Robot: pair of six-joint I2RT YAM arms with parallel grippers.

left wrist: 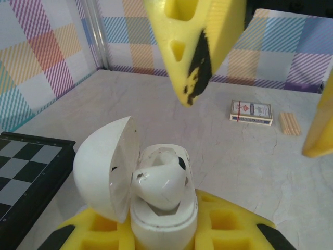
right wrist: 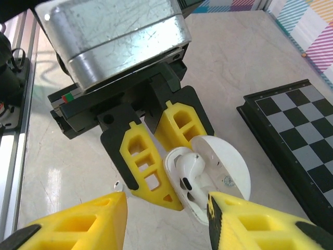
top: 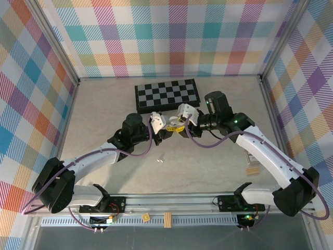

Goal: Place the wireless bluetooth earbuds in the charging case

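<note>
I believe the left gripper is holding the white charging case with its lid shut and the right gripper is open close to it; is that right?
Not quite: the charging case in the left gripper has its lid open, with a white earbud inside, as the left wrist view shows. The rest holds.

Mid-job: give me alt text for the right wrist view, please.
The left gripper holds the open white charging case with a white earbud resting in it, lid swung toward the chessboard. The right gripper hangs open at the bottom edge, close to the case.
</note>
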